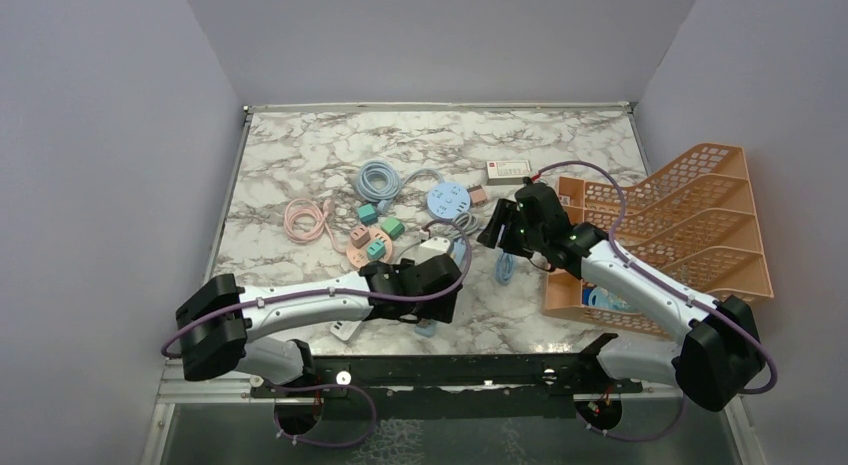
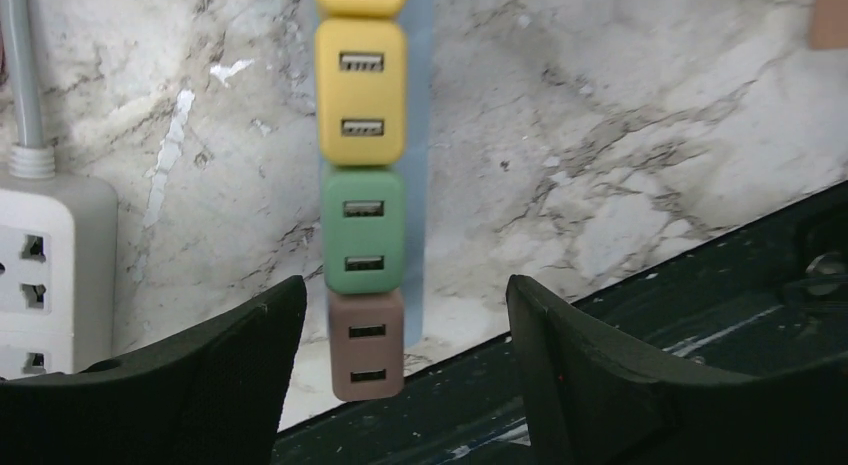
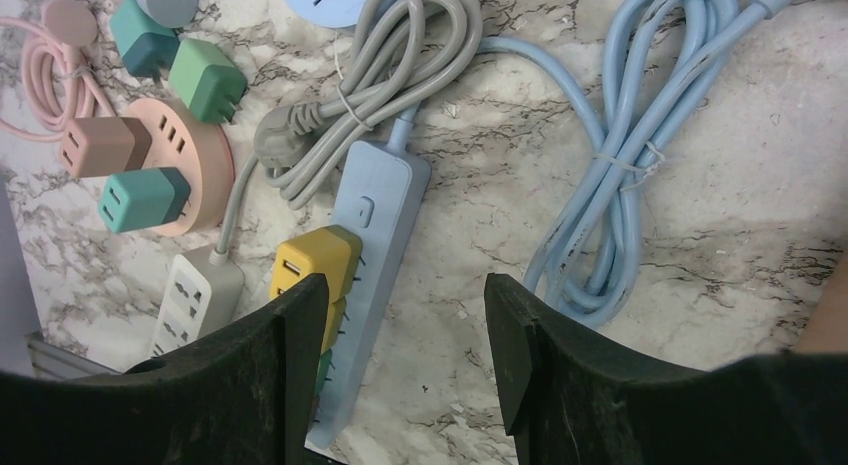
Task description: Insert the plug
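though hidden overhead, brown plug [image 2: 367, 345] between jaws

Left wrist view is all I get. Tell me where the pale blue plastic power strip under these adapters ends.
Observer: The pale blue plastic power strip ends past the yellow block adapter at a button switch, where its cord exits.
Operator: Report the right end effector.
Observer: The right end effector is open, holding nothing.
Operator: Name what lies beyond that switch.
Observer: A bundled grey cable lies by that end.
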Robot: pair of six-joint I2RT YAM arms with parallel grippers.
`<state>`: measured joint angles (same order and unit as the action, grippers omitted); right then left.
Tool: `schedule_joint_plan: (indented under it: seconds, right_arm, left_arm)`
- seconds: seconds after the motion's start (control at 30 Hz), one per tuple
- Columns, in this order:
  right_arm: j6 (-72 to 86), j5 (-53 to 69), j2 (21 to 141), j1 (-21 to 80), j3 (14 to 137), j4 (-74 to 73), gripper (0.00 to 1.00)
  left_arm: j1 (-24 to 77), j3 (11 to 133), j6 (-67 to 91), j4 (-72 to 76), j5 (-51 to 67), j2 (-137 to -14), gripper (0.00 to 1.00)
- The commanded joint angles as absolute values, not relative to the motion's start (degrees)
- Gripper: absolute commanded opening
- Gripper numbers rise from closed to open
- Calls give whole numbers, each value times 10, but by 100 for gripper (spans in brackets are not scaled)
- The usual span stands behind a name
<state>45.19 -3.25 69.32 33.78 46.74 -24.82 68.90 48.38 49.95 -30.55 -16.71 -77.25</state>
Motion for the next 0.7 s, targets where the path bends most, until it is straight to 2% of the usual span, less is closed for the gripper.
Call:
schedule_joint_plan:
  seconds: [0.0, 0.43, 0.67]
  right_arm:
    - [442, -35, 682, 334, 476, -244, 59]
    - [375, -120, 715, 318, 565, -277, 60]
    - [315, -85, 853, 292, 666, -298, 59]
  left_arm:
    - [669, 535, 466, -339, -137, -763, 75]
    - [536, 665, 350, -323, -183, -752, 77]
    - [428, 678, 351, -251, -137, -772, 77]
